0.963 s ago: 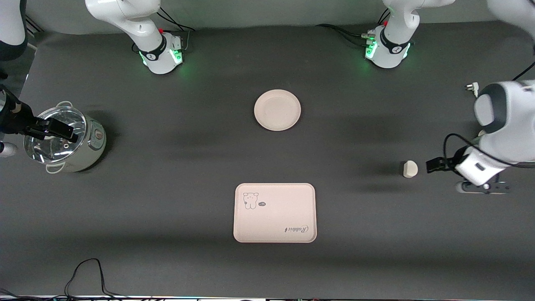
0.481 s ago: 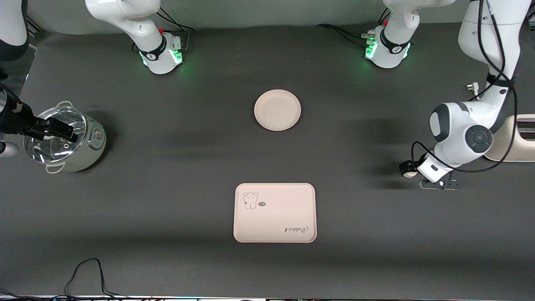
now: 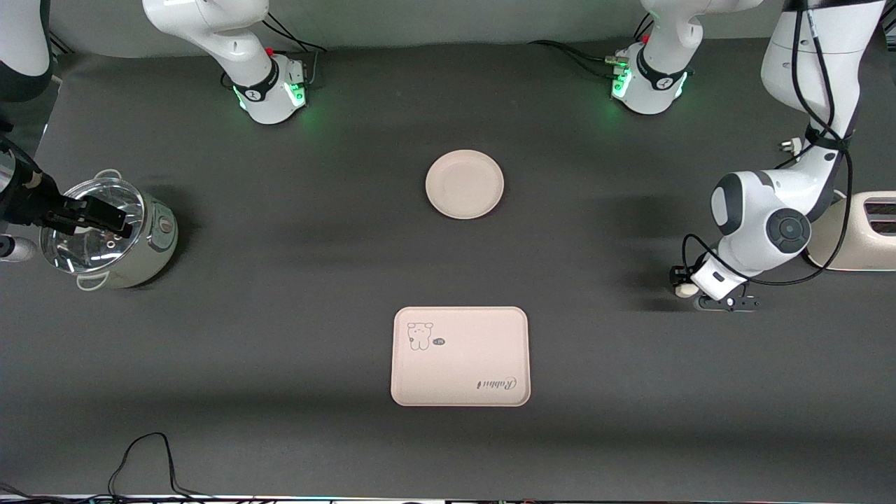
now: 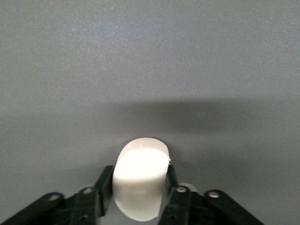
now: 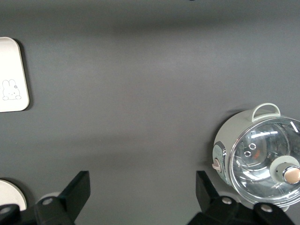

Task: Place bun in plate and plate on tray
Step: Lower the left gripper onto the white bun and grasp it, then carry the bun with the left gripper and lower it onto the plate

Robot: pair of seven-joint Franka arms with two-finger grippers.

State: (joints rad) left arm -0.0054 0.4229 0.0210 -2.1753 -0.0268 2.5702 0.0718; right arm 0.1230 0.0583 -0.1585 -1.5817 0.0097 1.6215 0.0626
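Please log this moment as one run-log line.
phase: grasping bun | left tool: around bun, on table | right tool: open, waiting over pot | plate: bare | tray: bare

Left end effector [image 3: 680, 283] low and closing; right end effector [image 3: 105, 218] waits spread.

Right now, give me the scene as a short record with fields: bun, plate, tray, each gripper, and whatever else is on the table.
bun: on the table toward the left arm's end, between the left gripper's fingers
plate: bare, on the table, farther from the front camera than the tray
tray: bare, nearest the front camera
left gripper: down at the table, closing on the bun
right gripper: open, waiting over the lidded pot
other: toaster at the left arm's end
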